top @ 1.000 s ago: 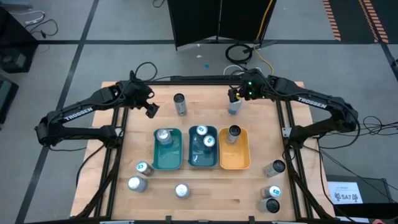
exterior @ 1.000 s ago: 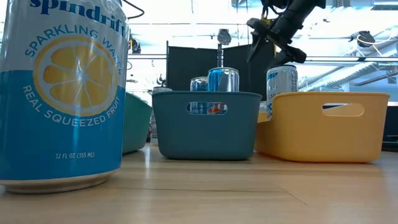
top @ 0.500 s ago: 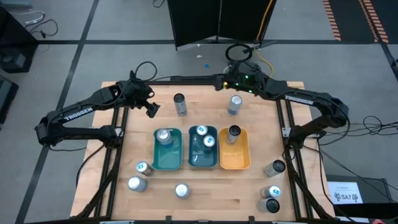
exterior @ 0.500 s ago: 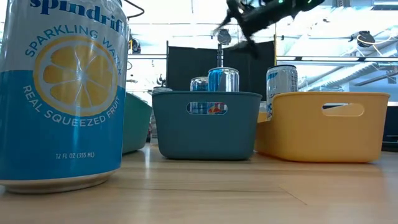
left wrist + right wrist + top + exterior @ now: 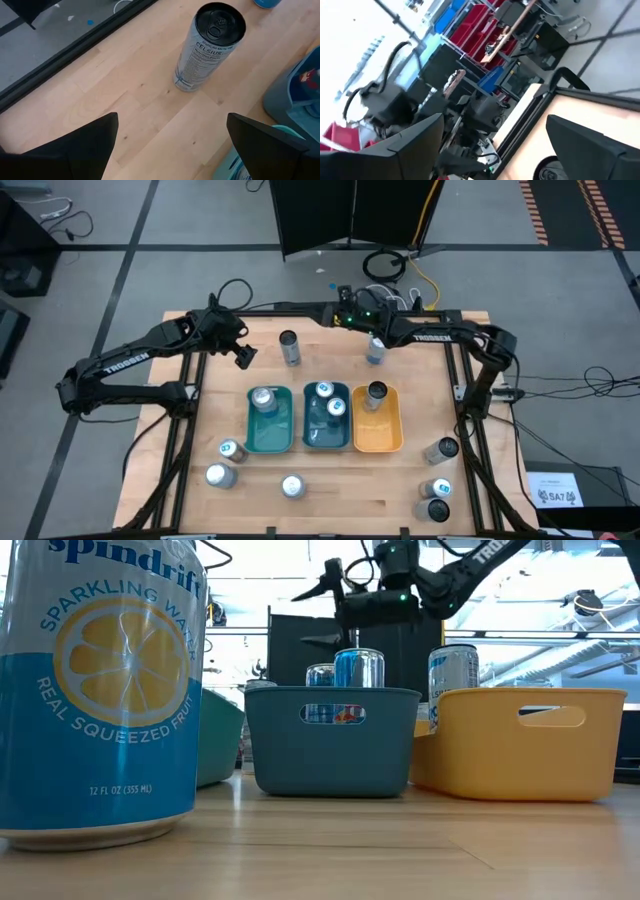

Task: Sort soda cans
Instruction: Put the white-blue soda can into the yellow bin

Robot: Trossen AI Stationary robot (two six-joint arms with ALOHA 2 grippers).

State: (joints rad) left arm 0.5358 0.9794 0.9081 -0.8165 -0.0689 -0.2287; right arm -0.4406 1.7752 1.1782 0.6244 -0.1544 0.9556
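Since the earlier frames the right gripper (image 5: 343, 293) has swung leftward along the far edge of the surface (image 5: 320, 490), away from the silver-topped can (image 5: 376, 348) it hovered over, its fingers spread. The left gripper (image 5: 243, 356), also spread, hangs just left of the dark-topped can (image 5: 209, 46) at far centre. Other soda cans stand in the green tray (image 5: 250, 435), teal tray (image 5: 312, 440) and orange tray (image 5: 385, 438), and loose near both front corners.

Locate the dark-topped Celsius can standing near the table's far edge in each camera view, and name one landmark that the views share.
High view: Celsius can stands upright, beyond the teal tray.
Low view: not identifiable.
Left wrist view: Celsius can upright, ahead of the open left gripper.
Right wrist view: not shown.
Shared landmark: the teal tray, at the left wrist picture's corner.
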